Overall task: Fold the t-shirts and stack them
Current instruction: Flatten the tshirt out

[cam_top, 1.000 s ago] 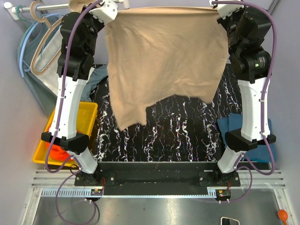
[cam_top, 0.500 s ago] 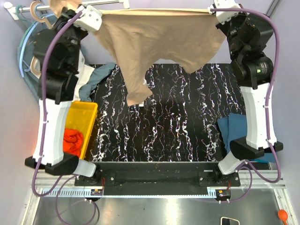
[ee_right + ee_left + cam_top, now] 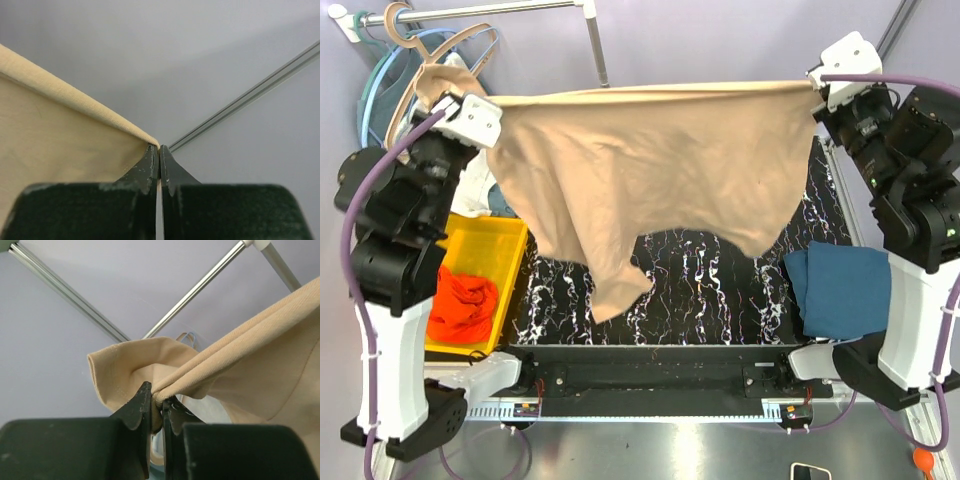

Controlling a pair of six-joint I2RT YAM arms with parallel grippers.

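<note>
Beige t-shirt (image 3: 650, 170) hangs stretched between both | left claw (image 3: 156, 401) pinching one corner | right claw (image 3: 159, 154) pinching the other

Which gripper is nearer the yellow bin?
Left. The left gripper pinches the beige shirt just beyond the yellow bin; the right gripper holds its other corner across the table.

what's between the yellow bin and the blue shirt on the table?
Top view: only black marbled tabletop, nothing seen lying on it. A corner of the beige shirt hangs over part of that stretch.
</note>
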